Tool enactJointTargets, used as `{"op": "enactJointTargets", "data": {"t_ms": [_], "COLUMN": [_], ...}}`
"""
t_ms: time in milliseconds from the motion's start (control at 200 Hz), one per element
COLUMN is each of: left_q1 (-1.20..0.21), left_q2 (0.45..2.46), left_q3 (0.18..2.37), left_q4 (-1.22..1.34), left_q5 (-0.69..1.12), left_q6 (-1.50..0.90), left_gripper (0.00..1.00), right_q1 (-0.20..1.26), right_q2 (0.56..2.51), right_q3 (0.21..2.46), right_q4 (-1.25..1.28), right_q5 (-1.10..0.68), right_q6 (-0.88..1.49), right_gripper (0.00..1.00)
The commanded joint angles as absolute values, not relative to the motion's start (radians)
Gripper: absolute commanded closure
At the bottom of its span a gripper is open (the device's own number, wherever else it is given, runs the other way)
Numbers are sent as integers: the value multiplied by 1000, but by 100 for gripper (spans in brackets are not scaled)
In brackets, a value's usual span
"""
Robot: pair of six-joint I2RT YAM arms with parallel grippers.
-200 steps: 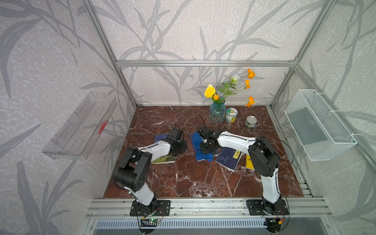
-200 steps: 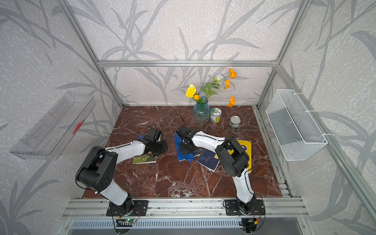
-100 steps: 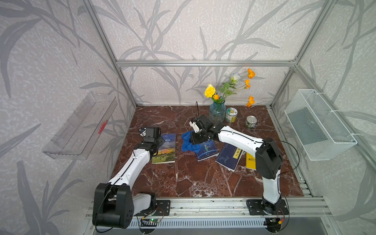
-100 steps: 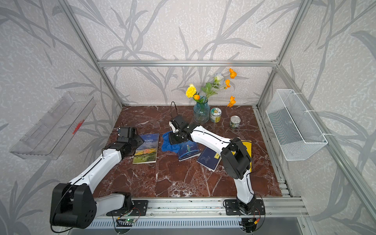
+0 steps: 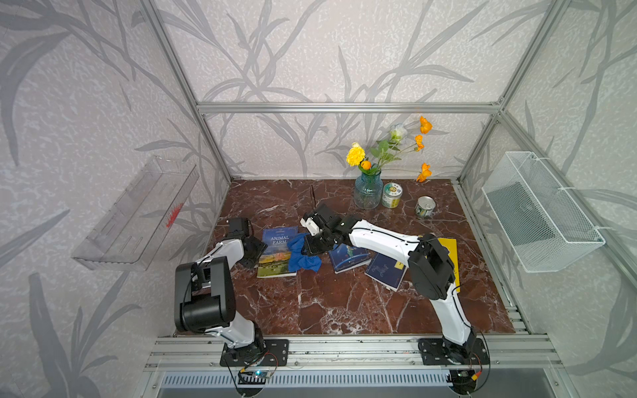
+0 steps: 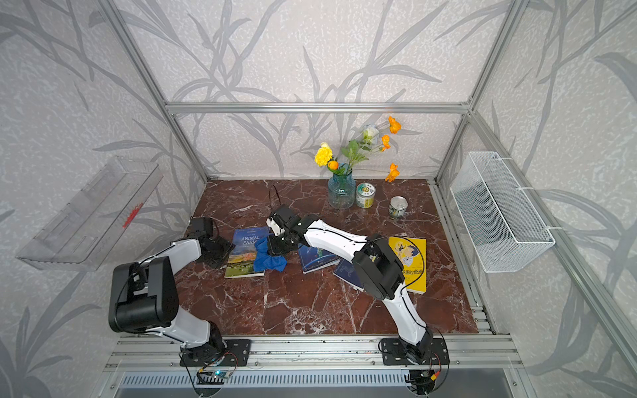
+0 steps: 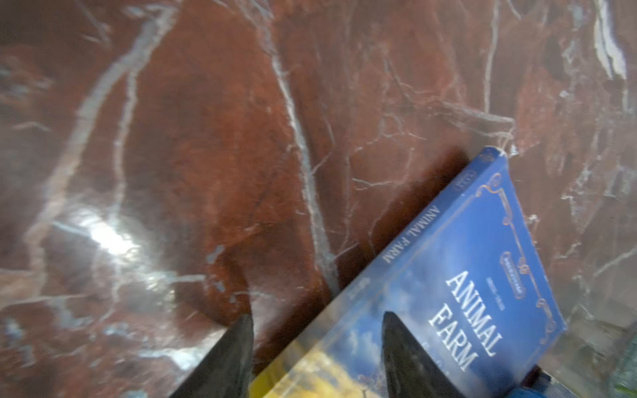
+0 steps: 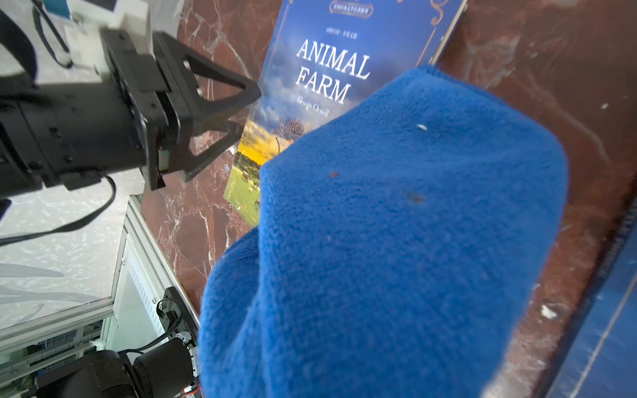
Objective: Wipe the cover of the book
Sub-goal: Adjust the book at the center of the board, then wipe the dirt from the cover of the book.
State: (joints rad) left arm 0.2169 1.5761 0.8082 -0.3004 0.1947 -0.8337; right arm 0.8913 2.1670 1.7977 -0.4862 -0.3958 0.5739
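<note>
On the left part of the red stone surface (image 5: 327, 303) the book (image 5: 275, 255) lies flat with its cover up, and the blue cloth (image 5: 303, 256) hides its right side. The right fingers (image 5: 314, 245) are clenched on the top of the blue cloth, but in the right wrist view the cloth covers them fully. The left fingers (image 7: 410, 358) are spread apart with the book's left edge between them; the left wrist view is blurry and cuts off their lower parts, so I cannot tell if they touch the book.
</note>
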Motion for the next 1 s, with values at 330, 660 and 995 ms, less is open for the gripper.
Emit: {"op": "enactJointTargets", "data": {"t_ms": [330, 660, 995], "left_q1": [18, -28, -49], "left_q2": [1620, 1624, 1615], "left_q3": [770, 759, 762], "left_q4": [-269, -294, -292], "left_q5": [179, 75, 106], "left_q6": [-781, -689, -686], "left_gripper": [59, 72, 87], "right_q1": [886, 906, 887], "right_q2": [2109, 2253, 2759], "right_q3": [1762, 1931, 2569], "right_q4": [-604, -705, -986], "right_q5": [-284, -194, -147], "right_q6": [525, 531, 530], "right_gripper": [100, 100, 100]}}
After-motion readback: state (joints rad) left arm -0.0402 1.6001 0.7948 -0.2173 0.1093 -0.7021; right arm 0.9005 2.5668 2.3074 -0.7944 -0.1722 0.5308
